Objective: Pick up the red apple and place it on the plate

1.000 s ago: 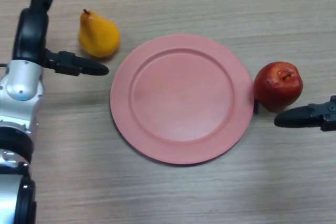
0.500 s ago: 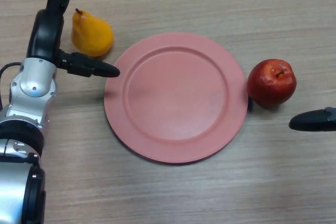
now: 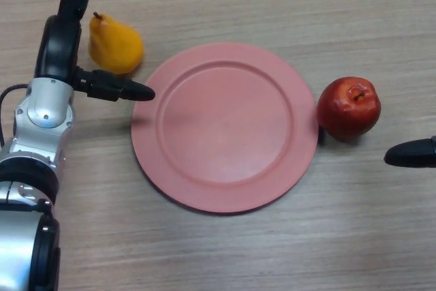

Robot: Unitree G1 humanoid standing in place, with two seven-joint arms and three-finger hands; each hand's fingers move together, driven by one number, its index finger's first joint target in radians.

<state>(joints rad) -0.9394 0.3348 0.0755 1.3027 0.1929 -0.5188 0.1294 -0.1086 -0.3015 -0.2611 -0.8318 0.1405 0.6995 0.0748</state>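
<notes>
Red apple [image 3: 348, 108] sits upright on the wooden table [image 3: 286, 250], just beside the right rim of the pink plate [image 3: 225, 126], stem dimple facing up; whether it touches the rim cannot be told. Nearest the camera on the right side, only a dark fingertip of the right hand [image 3: 411, 154] enters from the view's right edge, lying below and to the right of the apple, apart from it; whether that hand's fingers are spread or closed cannot be told. Left hand [image 3: 65, 39] shows at the view's left, above its silver forearm; fingers straight and spread, holding nothing, one pointing toward the plate's left rim, the others reaching up toward the far edge. Yellow pear [image 3: 114, 46] stands just right of the left hand, between its raised fingers and the plate's upper-left rim. Plate carries nothing.
</notes>
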